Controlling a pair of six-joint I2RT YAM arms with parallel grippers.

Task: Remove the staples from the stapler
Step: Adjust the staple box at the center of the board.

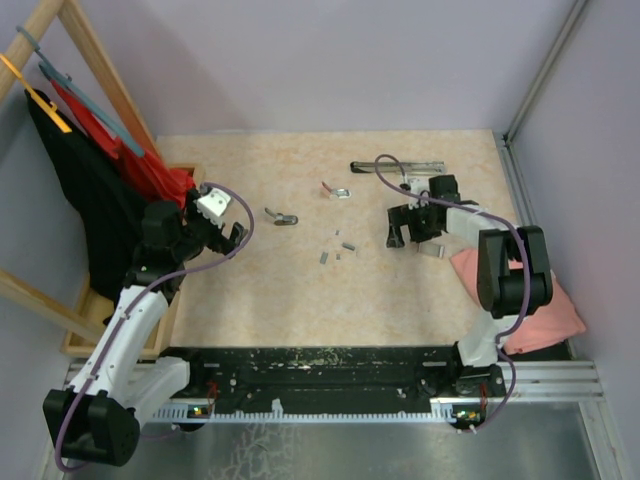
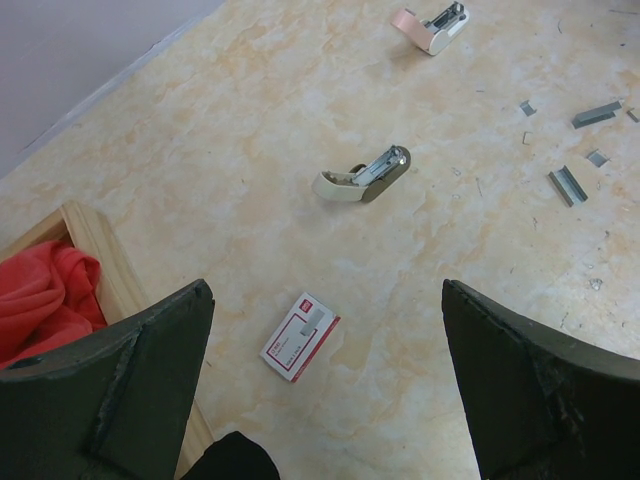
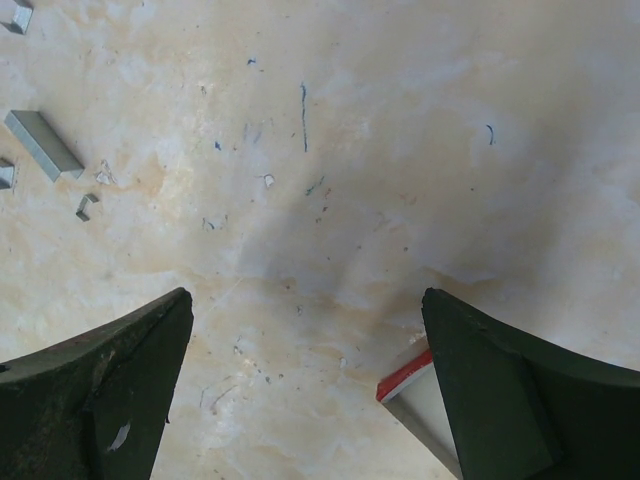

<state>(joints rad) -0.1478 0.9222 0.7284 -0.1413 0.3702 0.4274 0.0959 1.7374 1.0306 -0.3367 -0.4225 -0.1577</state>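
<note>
Table (image 1: 300,290) fills mid-frame in top view, left gripper (image 2: 326,288) and right gripper (image 3: 306,295) both spread wide and empty above it, white stapler (image 2: 360,176) and pink stapler (image 2: 432,26) lying upper-centre, staples (image 1: 338,250) scattered loose at centre, left of right gripper.

My left arm (image 1: 130,310) leans up and away from its base with the wrist turned right. I see the left pincer (image 1: 236,232) spread wide, nothing between its fingers (image 2: 150,390). My right arm (image 1: 505,270) folds at the elbow and reaches left. The right pincer (image 1: 394,226) points downward, also gaping and holding nothing.
</note>
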